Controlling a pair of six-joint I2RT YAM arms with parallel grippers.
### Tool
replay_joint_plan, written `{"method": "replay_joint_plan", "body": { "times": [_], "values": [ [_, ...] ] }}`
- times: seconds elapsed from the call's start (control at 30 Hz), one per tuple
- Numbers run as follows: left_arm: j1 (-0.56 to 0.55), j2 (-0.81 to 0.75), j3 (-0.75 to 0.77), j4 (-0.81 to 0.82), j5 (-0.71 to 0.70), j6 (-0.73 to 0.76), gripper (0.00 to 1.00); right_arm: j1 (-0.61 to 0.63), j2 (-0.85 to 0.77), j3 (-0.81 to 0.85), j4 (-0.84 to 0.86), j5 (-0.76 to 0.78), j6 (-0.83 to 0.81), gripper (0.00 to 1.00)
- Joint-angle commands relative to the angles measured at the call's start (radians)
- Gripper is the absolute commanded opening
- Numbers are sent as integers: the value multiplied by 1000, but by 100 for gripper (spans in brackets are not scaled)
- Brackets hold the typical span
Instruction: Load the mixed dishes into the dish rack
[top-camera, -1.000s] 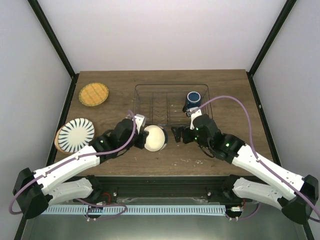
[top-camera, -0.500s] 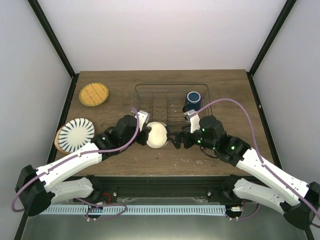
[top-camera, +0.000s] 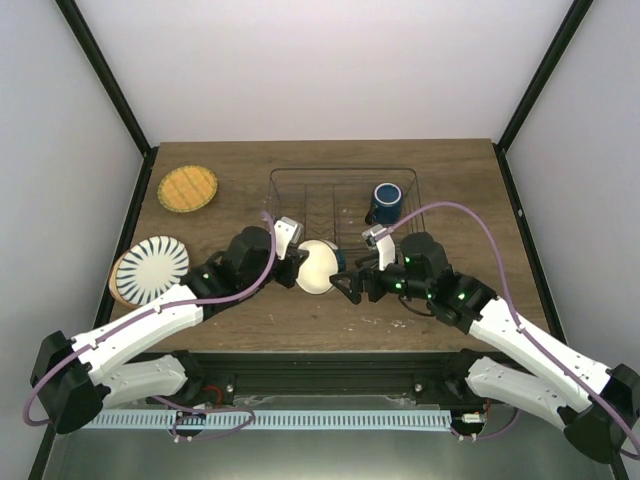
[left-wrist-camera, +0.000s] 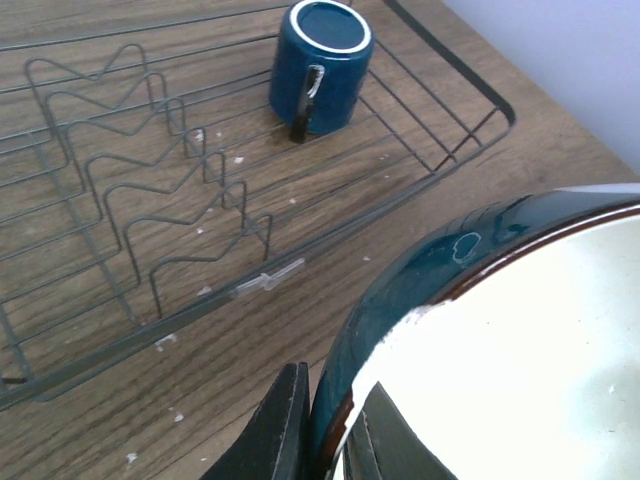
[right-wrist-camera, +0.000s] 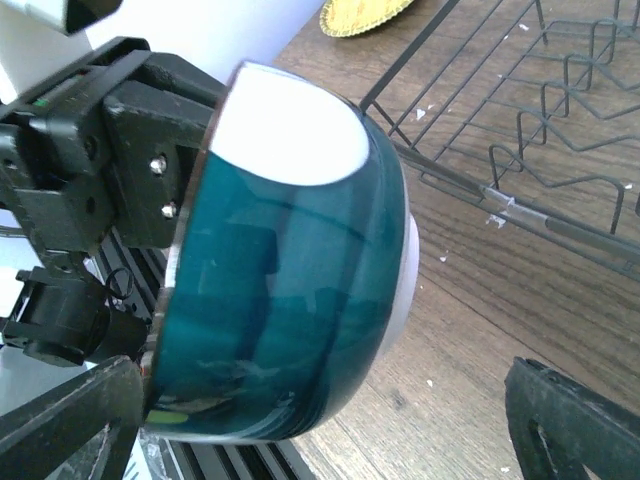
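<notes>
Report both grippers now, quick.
Left gripper: shut on the bowl, pinching its rim.
Right gripper: open, holding nothing, the bowl just in front of it.

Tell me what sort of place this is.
Probably a robot test cell: left arm and right arm bolted to a wooden table, white walls in a black frame, a wire dish rack.

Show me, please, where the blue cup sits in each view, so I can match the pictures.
Top external: the cup is right of centre, in the far right corner of the rack.
Left wrist: top centre, inside the rack.
Right wrist: not in it.
Shared landmark: the rack, which shows at the upper right of the right wrist view.
</notes>
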Motion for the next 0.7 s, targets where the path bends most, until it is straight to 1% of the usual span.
{"method": "replay_joint_plan", "body": {
  "times": [0.0,0.13,0.4,0.53,0.67],
  "values": [
    [4,-27,29,116,97,-16,1,-21,-4,-22,66,-80,-13,100],
    [4,-25,10,146,157,-24,0,-23,14,-43,120,-112,-9,100],
    [4,-32,-12,171,178,-33,0,-23,36,-63,182,-158,10,100],
    [3,-38,-17,170,141,-25,0,-23,37,-65,177,-157,17,100],
    [3,-65,-27,174,73,-10,0,-23,30,-66,159,-155,18,100]
  ]
}}
